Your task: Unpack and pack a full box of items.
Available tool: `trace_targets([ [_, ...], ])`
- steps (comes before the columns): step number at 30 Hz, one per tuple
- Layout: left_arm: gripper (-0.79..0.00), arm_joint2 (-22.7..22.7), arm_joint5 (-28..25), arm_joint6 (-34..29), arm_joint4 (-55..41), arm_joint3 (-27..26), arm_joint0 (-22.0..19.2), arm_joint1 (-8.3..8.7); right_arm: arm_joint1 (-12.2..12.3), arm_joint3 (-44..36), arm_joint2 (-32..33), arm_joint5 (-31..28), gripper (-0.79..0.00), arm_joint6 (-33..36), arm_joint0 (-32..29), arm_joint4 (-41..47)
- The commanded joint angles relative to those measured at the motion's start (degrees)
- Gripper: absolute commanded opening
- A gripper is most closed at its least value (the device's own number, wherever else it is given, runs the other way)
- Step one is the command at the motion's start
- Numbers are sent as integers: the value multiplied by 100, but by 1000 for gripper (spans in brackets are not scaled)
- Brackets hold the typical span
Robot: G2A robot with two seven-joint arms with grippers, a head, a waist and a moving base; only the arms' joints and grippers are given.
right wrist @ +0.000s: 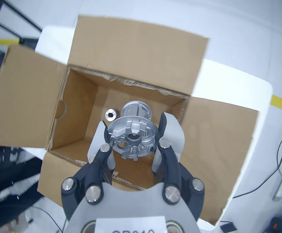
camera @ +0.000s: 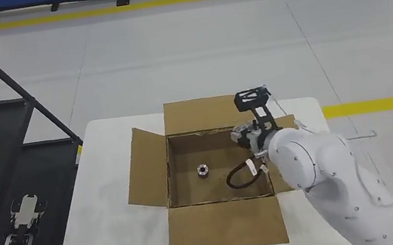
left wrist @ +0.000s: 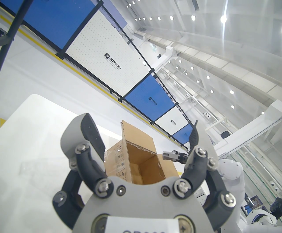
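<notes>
Firstly, in the top view an open cardboard box (camera: pixel 228 229) is seen in the middle of the white surface (camera: pixel 103 213), with its four flaps folded outward. The right claw (camera: pixel 251 139) is found above the right side of the opening. On the floor of the box a small metal ring (camera: pixel 203 169) is lying. The left claw (camera: pixel 26 209) is kept off the left edge of the surface, well apart from the box. Secondly, in the left wrist view the left claw is shown spread, and nothing is held between its fingers. Thirdly, in the right wrist view the right claw is shown pinching a cast metal part (right wrist: pixel 134 138) by the rim of its wide flange. The part hangs over the inside of the box, above the floor. It cannot be told whether the part is being taken out or put in. In both cases the travel should probably be kept straight and slow. The flange should be kept away from the right wall and the flaps. Since only the thin rim is gripped, the part could turn or slip if it is bumped.
</notes>
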Motion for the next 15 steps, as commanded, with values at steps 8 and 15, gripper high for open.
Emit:
trace_targets([
  [8,0,0,0,0,0,0,0,0,99,88,1493,507,-785,-154,-859,-917],
  [15,0,0,0,0,0,0,0,0,35,1138,2175,57,-785,297,-974,-891],
])
